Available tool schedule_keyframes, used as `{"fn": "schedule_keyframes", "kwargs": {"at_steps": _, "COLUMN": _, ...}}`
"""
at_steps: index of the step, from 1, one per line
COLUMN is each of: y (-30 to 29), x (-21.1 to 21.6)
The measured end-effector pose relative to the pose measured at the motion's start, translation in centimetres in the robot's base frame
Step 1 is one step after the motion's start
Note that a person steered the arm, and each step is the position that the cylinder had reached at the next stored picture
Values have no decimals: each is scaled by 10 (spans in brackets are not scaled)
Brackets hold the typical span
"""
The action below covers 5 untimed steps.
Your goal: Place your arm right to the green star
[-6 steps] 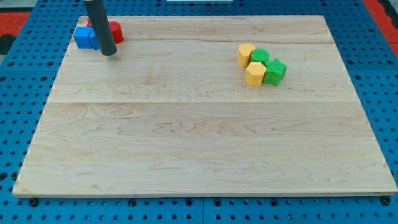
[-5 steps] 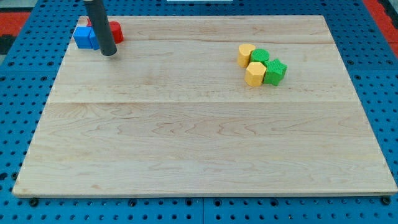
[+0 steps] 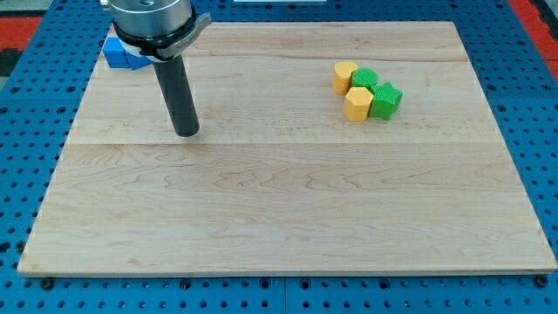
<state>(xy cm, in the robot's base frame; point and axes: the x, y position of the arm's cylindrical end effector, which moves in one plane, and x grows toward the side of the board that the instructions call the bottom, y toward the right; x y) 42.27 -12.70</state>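
Observation:
The green star (image 3: pixel 385 99) sits at the right end of a tight cluster at the view's upper right, touching a yellow hexagon block (image 3: pixel 357 103) on its left. A second green block (image 3: pixel 364 79) and a second yellow block (image 3: pixel 345 76) sit just above them. My tip (image 3: pixel 186 131) rests on the wooden board (image 3: pixel 279 209) at the view's upper left, far to the left of the cluster and touching no block.
A blue block (image 3: pixel 116 52) lies at the board's top left corner, partly hidden behind the arm's housing (image 3: pixel 153 22). Any red block there is hidden. The board lies on a blue pegboard surface (image 3: pixel 26 131).
My tip has moved down and to the right, away from the blue and red blocks. The arm's housing has come into view and now covers the red block.

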Motion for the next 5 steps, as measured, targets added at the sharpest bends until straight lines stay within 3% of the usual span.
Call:
{"fn": "schedule_keyframes", "kwargs": {"at_steps": 1, "y": 0, "x": 1}}
{"fn": "schedule_keyframes", "kwargs": {"at_steps": 2, "y": 54, "x": 36}}
{"fn": "schedule_keyframes", "kwargs": {"at_steps": 4, "y": 318, "x": 3}}
{"fn": "schedule_keyframes", "kwargs": {"at_steps": 5, "y": 374, "x": -24}}
